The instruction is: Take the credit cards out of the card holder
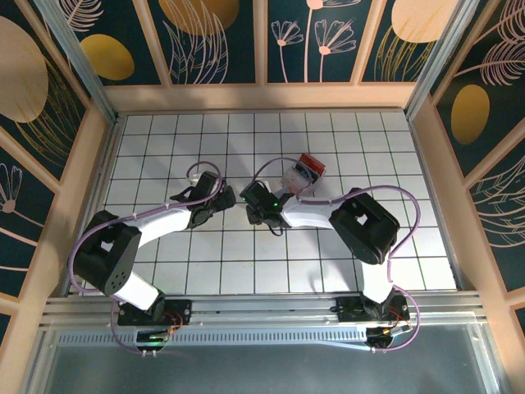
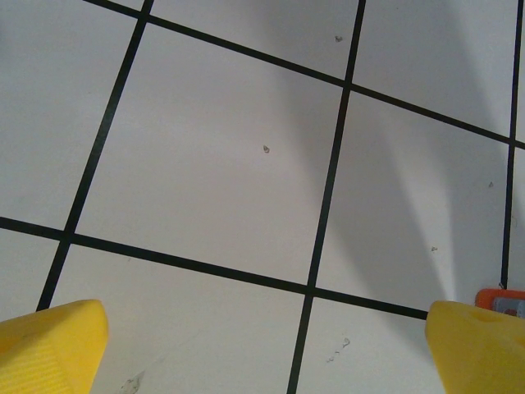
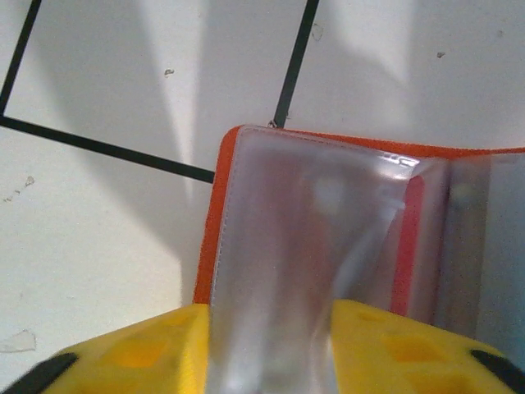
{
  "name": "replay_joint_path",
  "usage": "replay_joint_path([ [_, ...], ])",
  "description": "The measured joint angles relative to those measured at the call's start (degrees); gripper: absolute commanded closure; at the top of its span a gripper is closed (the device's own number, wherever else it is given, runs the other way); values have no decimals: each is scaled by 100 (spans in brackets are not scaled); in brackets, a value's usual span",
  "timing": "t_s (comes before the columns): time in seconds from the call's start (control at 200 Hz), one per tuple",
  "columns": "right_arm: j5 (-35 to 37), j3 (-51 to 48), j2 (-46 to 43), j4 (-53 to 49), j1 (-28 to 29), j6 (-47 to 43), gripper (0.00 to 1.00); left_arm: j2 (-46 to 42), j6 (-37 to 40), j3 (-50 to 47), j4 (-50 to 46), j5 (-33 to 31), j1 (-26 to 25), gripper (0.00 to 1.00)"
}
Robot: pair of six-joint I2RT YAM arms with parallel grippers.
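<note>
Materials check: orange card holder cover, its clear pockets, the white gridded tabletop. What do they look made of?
Orange card holder cover: probably vinyl or faux leather, matte, thin flat rim.
Clear pocket sleeve: soft thin plastic film, glossy, showing glare and wrinkles.
White tabletop with black grid lines: hard, smooth, faint sheen, small scuffs. It could be laminate or painted board; can't tell which.

White-tiled worktop (image 1: 164, 271) with black grid lines, enclosed by dark floral wall panels (image 1: 213, 33); a ribbed metal rail (image 1: 262, 308) along its near edge.
</note>
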Motion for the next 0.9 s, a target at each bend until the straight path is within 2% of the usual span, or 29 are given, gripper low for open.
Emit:
replay_joint_path([
  [0.36,-216,-284,-140,348,-118,245,85,0,2,0,0,44,0,1],
  [0.561,-540,-372,-251,365,-168,400,88,0,11,0,-2,44,2,1],
  [0.711,-901,-472,-396,363,-164,625,95,-35,127,0,-24,35,0,1],
  [0.901,-1392,-610,-592,450,-164,1019,95,-94,332,11,-179,-157,-175,1],
])
